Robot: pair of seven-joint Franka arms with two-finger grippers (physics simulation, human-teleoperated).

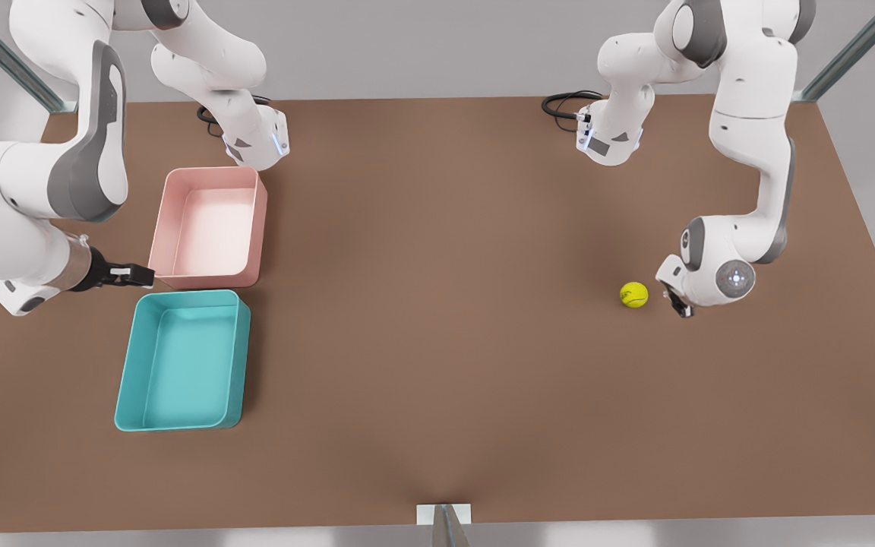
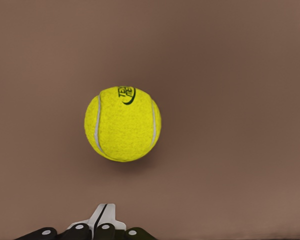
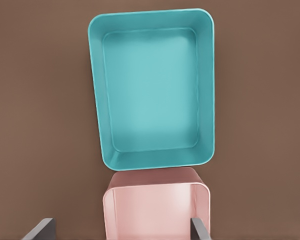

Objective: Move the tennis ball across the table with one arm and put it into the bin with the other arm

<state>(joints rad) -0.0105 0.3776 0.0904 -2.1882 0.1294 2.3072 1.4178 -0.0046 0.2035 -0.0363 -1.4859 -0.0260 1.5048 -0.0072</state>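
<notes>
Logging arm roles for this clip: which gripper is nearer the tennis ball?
The left gripper. It sits right beside the tennis ball, fingers shut, not touching it. The right gripper waits far across the table, by the bin and pink tray.

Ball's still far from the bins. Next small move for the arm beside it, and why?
Probably nudge the left gripper into the tennis ball, pushing it toward the teal bin. Its fingers look shut just beside the ball, which rests on the table. The right gripper waits open by the bins.
</notes>
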